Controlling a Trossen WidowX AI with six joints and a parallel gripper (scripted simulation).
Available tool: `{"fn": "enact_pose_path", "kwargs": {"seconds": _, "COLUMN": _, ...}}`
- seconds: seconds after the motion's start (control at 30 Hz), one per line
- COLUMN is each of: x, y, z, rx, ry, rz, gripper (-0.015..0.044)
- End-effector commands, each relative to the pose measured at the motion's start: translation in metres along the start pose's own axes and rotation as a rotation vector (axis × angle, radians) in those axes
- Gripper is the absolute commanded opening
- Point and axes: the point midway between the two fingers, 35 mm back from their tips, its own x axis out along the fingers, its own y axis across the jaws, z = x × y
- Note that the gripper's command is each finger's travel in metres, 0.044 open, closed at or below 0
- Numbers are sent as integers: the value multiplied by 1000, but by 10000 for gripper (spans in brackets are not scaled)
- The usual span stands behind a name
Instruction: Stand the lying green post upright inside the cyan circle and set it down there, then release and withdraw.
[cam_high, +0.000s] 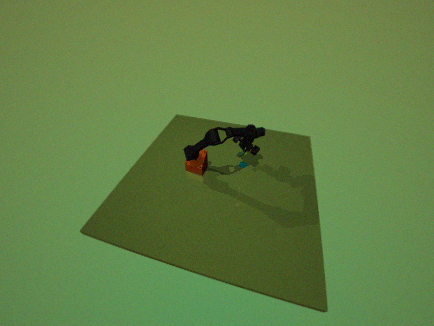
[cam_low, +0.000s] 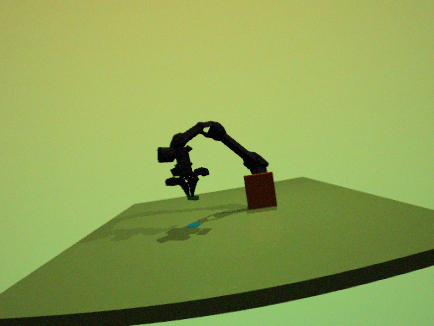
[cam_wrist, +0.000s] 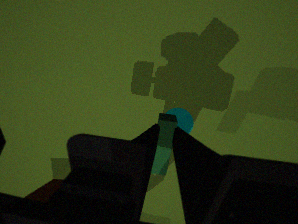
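Gripped in the narrow, closed hand (cam_high: 242, 152) (cam_low: 192, 196) (cam_wrist: 165, 129): the green post (cam_high: 241, 154) (cam_low: 193, 198) (cam_wrist: 160, 159), pinched at the fingertips. Held off the worktop (cam_high: 200, 215) (cam_low: 250, 270) (cam_wrist: 60, 75), and near the cyan circle (cam_high: 243, 165) (cam_low: 194, 225) (cam_wrist: 185, 121), to judge by the top and exterior views. Looks closer to level than upright in the exterior view; exact tilt impossible to tell at this size. In the wrist view, seen running back between the fingers, with a dark end beside the circle and partly over it in the line of sight.

Probably past the pick-up and into the carry and turn, with the standing-up yet to be done. Next, most likely: rotate at the wrist until upright, with enough height kept for the lower end to swing without striking the worktop. Then centre over the circle, lower straight down, and open only once the base sits flat. Worth watching for: slip or twist in so small a grip during the turn, a landing on one edge, or a nudge from a finger on withdrawal, enough to topple so slim a thing.
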Motion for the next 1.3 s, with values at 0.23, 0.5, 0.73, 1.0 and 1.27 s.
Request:
{"fn": "enact_pose_path", "kwargs": {"seconds": 0.23, "x": 4, "y": 1, "z": 0, "rx": -2, "ry": -69, "rz": 37, "gripper": 23}}
{"fn": "enact_pose_path", "kwargs": {"seconds": 0.5, "x": 7, "y": 1, "z": 1, "rx": 0, "ry": -120, "rz": 59, "gripper": 23}}
{"fn": "enact_pose_path", "kwargs": {"seconds": 0.73, "x": 10, "y": 1, "z": 1, "rx": 1, "ry": -165, "rz": 76, "gripper": 23}}
{"fn": "enact_pose_path", "kwargs": {"seconds": 1.0, "x": 12, "y": 1, "z": 1, "rx": 1, "ry": -218, "rz": 94, "gripper": 23}}
{"fn": "enact_pose_path", "kwargs": {"seconds": 1.27, "x": 14, "y": 1, "z": 1, "rx": 0, "ry": -272, "rz": 108, "gripper": 23}}
